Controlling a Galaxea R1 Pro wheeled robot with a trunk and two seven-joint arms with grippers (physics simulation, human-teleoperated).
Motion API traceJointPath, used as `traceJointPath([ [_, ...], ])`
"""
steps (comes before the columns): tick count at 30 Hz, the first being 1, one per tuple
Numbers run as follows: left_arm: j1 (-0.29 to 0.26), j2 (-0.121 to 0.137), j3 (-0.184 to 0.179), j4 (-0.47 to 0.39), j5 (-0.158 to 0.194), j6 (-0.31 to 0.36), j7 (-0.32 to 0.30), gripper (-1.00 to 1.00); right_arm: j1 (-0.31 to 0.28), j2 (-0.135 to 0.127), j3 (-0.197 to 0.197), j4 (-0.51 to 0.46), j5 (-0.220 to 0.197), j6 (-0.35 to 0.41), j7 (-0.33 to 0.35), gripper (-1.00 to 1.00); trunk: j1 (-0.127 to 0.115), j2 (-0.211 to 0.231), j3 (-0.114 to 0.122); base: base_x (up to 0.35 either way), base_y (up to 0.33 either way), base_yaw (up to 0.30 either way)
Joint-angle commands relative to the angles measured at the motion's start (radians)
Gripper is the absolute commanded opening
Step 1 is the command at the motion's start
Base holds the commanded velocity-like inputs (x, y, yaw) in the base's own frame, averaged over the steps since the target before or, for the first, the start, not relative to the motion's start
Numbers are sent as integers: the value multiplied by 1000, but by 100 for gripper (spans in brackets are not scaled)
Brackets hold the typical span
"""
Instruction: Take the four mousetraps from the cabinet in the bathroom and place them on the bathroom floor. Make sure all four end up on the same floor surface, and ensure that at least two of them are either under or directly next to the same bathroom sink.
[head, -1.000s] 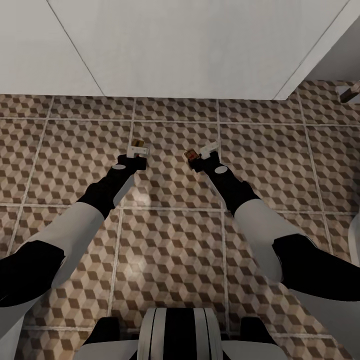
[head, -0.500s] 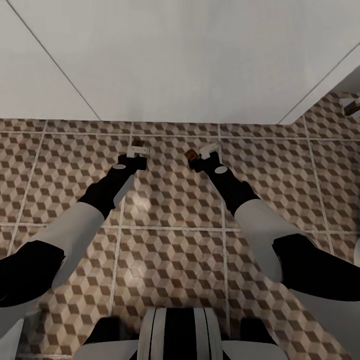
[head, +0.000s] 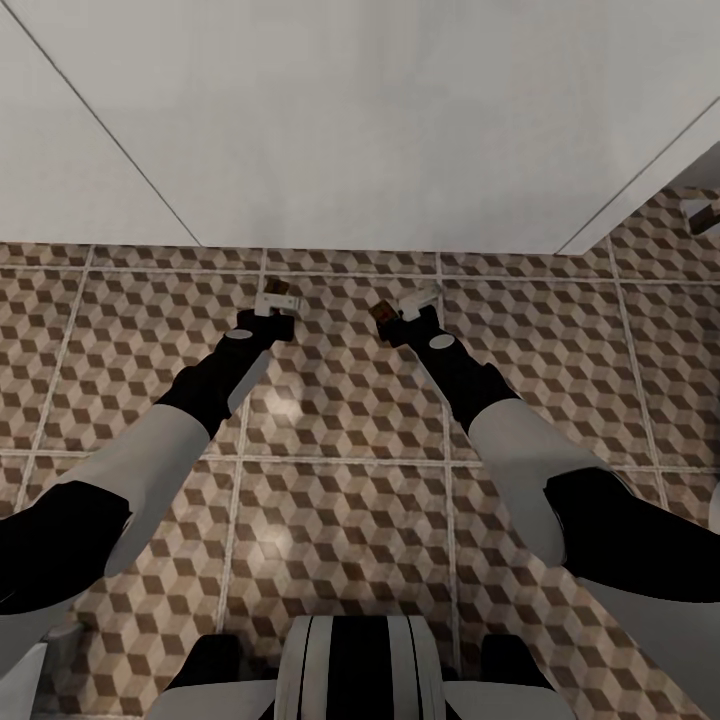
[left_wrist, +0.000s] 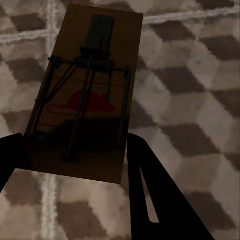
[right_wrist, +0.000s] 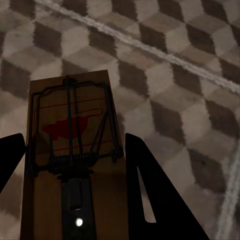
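My left gripper (head: 272, 306) is shut on a tan wooden mousetrap (head: 281, 293), held a little above the bathroom floor (head: 340, 400) of brown cube-pattern tiles. In the left wrist view that mousetrap (left_wrist: 85, 95) shows its dark spring wires and red mark, clamped between the dark fingers (left_wrist: 155, 195). My right gripper (head: 402, 312) is shut on a second mousetrap (head: 381, 313). The right wrist view has this mousetrap (right_wrist: 72, 160) between the fingers (right_wrist: 145, 185), over the tiles. The cabinet is out of view. Whether the white surface ahead belongs to the sink, I cannot tell.
A broad white flat surface (head: 380, 130) with thin seams stands just beyond both grippers, meeting the tiles along a straight edge. A small object (head: 703, 207) lies at the far right. A white rounded edge (head: 713, 510) shows at the right border.
The whole picture has shifted: the white surface now reaches lower, so the camera has come closer to it. Both grippers keep their mousetraps and hold the same pose.
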Motion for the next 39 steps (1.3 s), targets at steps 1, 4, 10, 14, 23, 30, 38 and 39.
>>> traceJointPath([
  [1,0,1,-7,-2,6,5,11,-100,0,0,0,-2,10,6,3,-100,0,0,0,0,0,0],
  [4,0,0,-7,-1,6,5,11,-100,0,0,0,5,11,6,2,-100,0,0,0,0,0,0],
  [10,0,0,-7,5,6,5,11,-100,0,0,0,39,12,-17,-4,-100,0,0,0,0,0,0],
  [14,4,0,-7,11,6,4,11,-100,0,0,0,47,13,-29,-5,-100,0,0,0,0,0,0],
  [23,6,-1,-7,35,6,2,10,-100,-1,0,1,62,13,-32,-7,-100,0,0,0,0,0,0],
  [30,6,-3,-7,54,6,1,9,-100,-1,0,1,64,13,-32,-7,-100,0,0,0,0,0,0],
  [38,6,-4,-8,72,6,0,9,-100,-1,0,1,67,13,-33,-7,-100,0,0,0,0,0,0],
  [39,6,-4,-8,72,6,0,9,-100,-1,0,1,67,13,-33,-7,-100,0,0,0,0,0,0],
])
